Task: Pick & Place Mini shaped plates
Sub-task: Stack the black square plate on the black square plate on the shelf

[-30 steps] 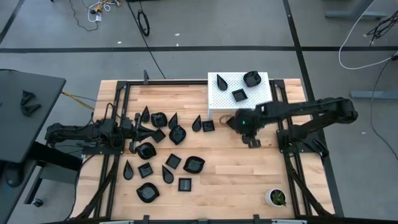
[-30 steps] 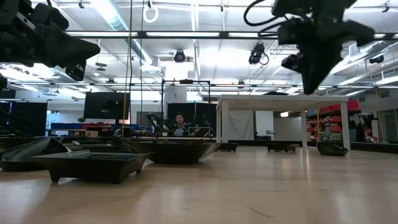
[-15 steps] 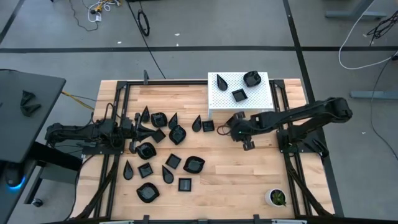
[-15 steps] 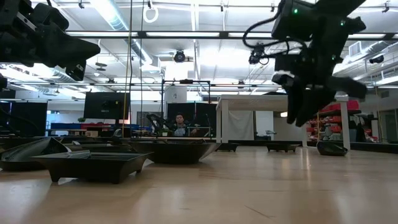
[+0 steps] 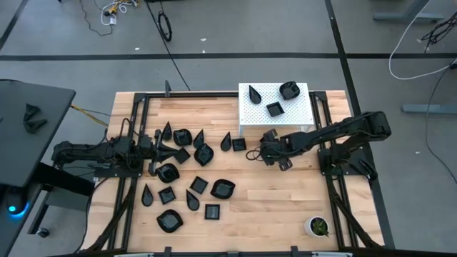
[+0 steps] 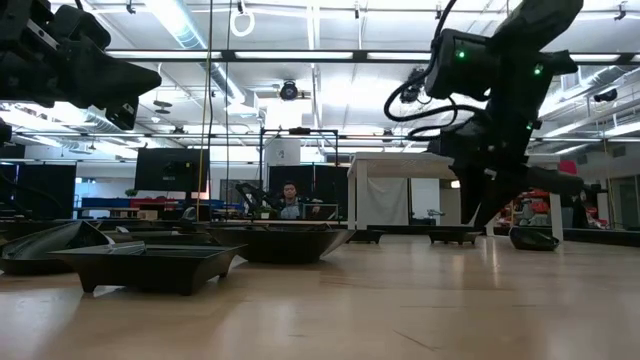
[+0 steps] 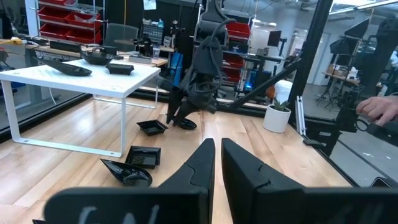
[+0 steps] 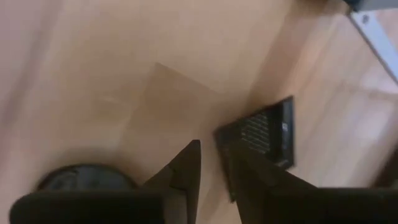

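Many small glossy black plates lie on the wooden table's left half [image 5: 203, 153], teardrop, square and rounded. Three more sit on a white perforated stand [image 5: 275, 120]: a teardrop [image 5: 254, 93], a rounded one [image 5: 289, 90] and a square one [image 5: 274, 108]. My right gripper [image 5: 271, 148] [image 6: 490, 205] hangs low over the table, fingers a little apart and empty. It is just right of a small square plate [image 5: 239, 144] [image 8: 261, 134], which lies flat beside a teardrop plate [image 5: 226, 143]. My left gripper [image 5: 153, 148] [image 7: 217, 155] rests shut at the left, by the plate cluster.
A small white pot with a green plant [image 5: 318, 226] stands near the table's near right corner. Black frame rails run along both table sides [image 5: 335, 193]. Bare wood lies between the plate cluster and the right rail [image 5: 278, 200]. A person's hand shows beyond the table [image 7: 379, 109].
My right gripper has come down from in front of the white stand. It has moved a little toward the table's left and near edges, ending low beside the small square plate. No plate has moved.
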Available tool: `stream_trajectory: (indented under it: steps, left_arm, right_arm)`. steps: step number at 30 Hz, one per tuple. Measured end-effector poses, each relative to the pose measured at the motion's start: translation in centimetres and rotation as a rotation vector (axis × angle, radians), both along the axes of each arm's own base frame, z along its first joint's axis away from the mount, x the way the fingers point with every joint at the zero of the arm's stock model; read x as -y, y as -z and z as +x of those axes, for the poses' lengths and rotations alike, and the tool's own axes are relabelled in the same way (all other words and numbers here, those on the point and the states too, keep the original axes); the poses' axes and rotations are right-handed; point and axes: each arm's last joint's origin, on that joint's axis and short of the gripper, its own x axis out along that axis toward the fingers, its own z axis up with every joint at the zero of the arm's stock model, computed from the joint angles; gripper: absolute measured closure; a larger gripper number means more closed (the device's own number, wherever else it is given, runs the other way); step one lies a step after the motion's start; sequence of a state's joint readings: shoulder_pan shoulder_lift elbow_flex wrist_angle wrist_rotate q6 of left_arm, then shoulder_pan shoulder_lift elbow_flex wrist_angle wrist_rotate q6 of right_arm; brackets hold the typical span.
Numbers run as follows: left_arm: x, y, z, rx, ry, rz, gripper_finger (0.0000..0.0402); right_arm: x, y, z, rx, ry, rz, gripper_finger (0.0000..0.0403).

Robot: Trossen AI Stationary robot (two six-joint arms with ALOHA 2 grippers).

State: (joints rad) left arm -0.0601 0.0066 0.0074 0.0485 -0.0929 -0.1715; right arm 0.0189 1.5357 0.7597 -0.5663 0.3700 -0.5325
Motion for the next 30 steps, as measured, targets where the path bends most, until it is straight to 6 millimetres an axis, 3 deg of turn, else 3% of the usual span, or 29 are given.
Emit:
stream_trajectory:
  steps: [18,30]
  left_arm:
    - [0.0,0.0,0.0,0.0,0.0,0.0,0.0369]
    - [0.0,0.0,0.0,0.0,0.001,0.0,0.0369]
  right_arm:
    - [0.5,1.9,0.2,-0.123,-0.044,-0.078,0.0327]
    - [0.1,1.9,0.3,-0.111,-0.061,-0.089,0.0397]
